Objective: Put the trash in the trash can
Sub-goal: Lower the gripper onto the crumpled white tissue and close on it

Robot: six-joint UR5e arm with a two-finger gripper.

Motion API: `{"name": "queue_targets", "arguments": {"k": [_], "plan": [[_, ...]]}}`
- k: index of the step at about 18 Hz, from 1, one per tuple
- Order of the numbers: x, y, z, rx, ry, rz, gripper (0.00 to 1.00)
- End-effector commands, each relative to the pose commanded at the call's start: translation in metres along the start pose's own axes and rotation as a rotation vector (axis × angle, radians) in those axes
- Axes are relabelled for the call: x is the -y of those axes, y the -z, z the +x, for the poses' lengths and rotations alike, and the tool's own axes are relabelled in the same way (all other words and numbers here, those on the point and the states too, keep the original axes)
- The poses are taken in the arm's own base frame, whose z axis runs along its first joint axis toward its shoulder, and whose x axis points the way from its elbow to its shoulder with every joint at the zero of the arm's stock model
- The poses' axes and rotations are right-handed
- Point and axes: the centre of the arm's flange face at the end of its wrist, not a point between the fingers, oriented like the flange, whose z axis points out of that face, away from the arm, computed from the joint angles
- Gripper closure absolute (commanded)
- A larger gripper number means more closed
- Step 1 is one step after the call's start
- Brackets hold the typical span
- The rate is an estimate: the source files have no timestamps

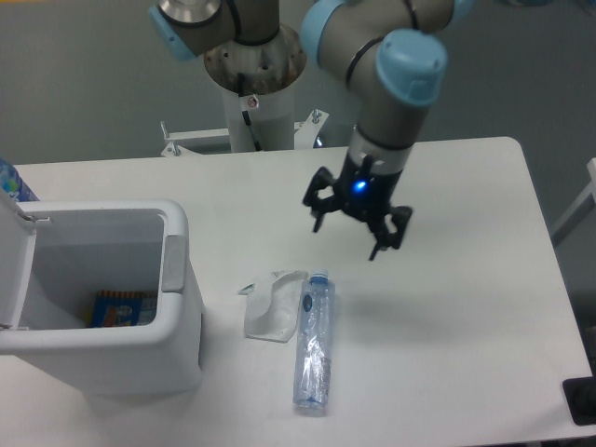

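Two pieces of trash lie side by side on the white table near its front. The crumpled white napkin [271, 307] is on the left and the clear plastic bottle [314, 341] with a blue cap is on the right, cap pointing away from the camera. The white trash can [177, 307] stands at the left with its lid swung open, and a colourful packet [123, 308] rests on its floor. My gripper [346, 237] hangs open above the table, a little behind and to the right of the bottle's cap, holding nothing.
The arm's grey base column [254, 88] rises behind the table's far edge, with metal brackets [196, 138] beside it. A blue object [11, 182] peeks in at the left edge behind the can. A dark block [582, 400] sits at the front right corner.
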Motion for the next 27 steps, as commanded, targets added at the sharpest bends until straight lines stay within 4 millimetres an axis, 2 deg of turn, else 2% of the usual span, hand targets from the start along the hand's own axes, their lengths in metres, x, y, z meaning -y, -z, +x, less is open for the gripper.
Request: {"name": "queue_targets", "arguments": {"k": [3, 9, 11, 13, 19, 23, 25, 27], "plan": [[0.016, -0.025, 0.008, 0.005, -0.016, 0.006, 0.0], [0.022, -0.064, 0.022, 0.003, -0.05, 0.007, 0.0], [0.026, -0.071, 0.028, -0.009, -0.058, 0.004, 0.0], [0.029, -0.09, 0.029, -0.032, -0.056, -0.013, 0.0], [0.037, -0.115, 0.039, -0.052, -0.079, -0.028, 0.0], [0.043, -0.135, 0.038, -0.022, -0.049, -0.017, 0.0], [0.041, -0.142, 0.04, -0.013, -0.054, -0.048, 0.06], [0.041, -0.144, 0.044, -0.008, -0.06, -0.063, 0.19]]}}
